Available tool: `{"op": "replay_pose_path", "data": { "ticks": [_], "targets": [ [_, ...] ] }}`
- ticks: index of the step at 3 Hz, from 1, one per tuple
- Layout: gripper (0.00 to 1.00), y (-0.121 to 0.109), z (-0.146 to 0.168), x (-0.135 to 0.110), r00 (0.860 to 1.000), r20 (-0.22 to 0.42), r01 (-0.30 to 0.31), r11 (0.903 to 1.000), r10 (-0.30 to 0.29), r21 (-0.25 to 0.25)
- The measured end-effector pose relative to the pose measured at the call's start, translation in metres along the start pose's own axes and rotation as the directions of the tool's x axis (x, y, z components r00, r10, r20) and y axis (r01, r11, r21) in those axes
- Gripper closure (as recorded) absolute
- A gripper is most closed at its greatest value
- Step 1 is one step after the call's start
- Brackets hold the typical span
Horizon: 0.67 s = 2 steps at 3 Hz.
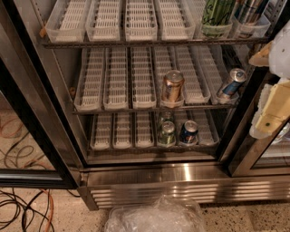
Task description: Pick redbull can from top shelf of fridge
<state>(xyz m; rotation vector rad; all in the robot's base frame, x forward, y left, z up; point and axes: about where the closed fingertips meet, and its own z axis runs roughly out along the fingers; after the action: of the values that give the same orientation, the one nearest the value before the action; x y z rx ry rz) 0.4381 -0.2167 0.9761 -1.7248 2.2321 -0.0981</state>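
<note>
A pale speckled floor (253,217) is running along the bottom of the frame, with black and orange cables (18,208) lying tangled at the lower left and a crumpled sheet of clear plastic (154,217) sitting at the bottom centre. Above them, the large stainless-steel fridge (181,181) is standing open, its black-framed glass door (31,113) swinging out along the left side.

Three wire racks are showing inside. The top shelf (149,43), a dark wire rack carrying a row of long white slotted trays, is crossing the upper part of the frame. At its far right end, in the upper right corner, the slim blue-and-silver redbull can (250,10) is standing in the last tray, its lid cut off by the frame edge. A tall green-and-black can (217,12) is standing just beside it on the left.

On the middle rack a stout copper-gold can (172,86) is sitting at the front of a tray, and further right a second slim blue-and-silver can (231,84) is leaning toward the upper right. On the lowest rack a greenish can (166,132) and a dark blue can (188,131) are sitting side by side.

The cream-coloured gripper (272,111) is hanging at the right edge, outside the fridge and below the redbull can, touching nothing; it is spread fully open.
</note>
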Motion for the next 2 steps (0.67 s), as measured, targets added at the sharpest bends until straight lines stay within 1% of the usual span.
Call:
{"op": "replay_pose_path", "data": {
  "ticks": [1, 2],
  "targets": [
    [0.0, 0.0, 0.0, 0.0, 1.0, 0.0, 0.0, 1.0, 0.0, 0.0],
    [0.0, -0.0009, 0.0044, -0.0025, 0.999, 0.043, -0.03, 0.9994, 0.03, 0.016]
  ]
}}
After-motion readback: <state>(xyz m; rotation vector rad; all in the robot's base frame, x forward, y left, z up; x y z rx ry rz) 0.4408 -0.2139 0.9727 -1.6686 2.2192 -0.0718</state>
